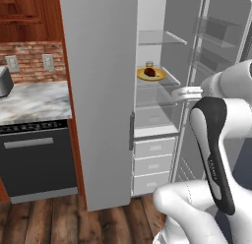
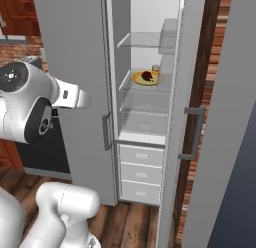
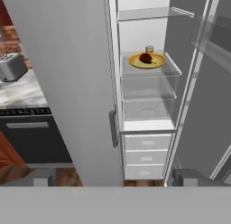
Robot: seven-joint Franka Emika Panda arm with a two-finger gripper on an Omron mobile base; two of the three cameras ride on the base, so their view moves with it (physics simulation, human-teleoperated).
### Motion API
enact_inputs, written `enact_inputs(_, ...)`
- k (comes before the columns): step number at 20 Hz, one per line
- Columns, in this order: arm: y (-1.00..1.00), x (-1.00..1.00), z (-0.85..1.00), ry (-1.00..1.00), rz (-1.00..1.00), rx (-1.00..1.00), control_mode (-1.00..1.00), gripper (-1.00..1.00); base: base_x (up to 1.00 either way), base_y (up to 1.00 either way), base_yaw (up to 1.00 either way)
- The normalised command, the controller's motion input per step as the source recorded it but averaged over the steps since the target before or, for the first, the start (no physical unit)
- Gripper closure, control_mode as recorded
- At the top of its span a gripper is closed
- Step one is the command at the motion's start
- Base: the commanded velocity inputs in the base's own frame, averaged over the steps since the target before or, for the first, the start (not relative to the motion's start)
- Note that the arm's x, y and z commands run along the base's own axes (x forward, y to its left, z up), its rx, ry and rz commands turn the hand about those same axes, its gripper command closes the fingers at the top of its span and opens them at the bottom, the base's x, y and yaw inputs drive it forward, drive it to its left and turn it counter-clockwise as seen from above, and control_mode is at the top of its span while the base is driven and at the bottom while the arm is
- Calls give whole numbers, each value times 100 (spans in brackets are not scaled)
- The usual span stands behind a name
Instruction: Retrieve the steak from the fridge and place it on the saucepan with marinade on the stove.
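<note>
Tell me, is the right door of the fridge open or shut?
Open. The fridge shows its white interior and glass shelves, with the steak on a yellow plate.

We see the fridge right door open, upper-centre shelf reachable; closed left door blocks left, a small jar behind the steak.

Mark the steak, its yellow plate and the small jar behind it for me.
steak (image 3: 145, 58), hand view, middle of the meat.
plate (image 3: 134, 62), hand view, bare left rim.
jar (image 3: 149, 49), hand view, its top, showing above the steak.
</note>
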Motion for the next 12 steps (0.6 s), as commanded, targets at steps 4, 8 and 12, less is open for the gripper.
enact_inputs(4, -2, 0, 0, 13, 3, 0, -100, -100, 0, 0, 0)
enact_inputs(8, 0, 0, 0, 9, 0, -3, -100, -100, 0, 0, 0)
enact_inputs(12, 0, 0, 0, 5, 0, -5, -100, -100, 0, 0, 0)
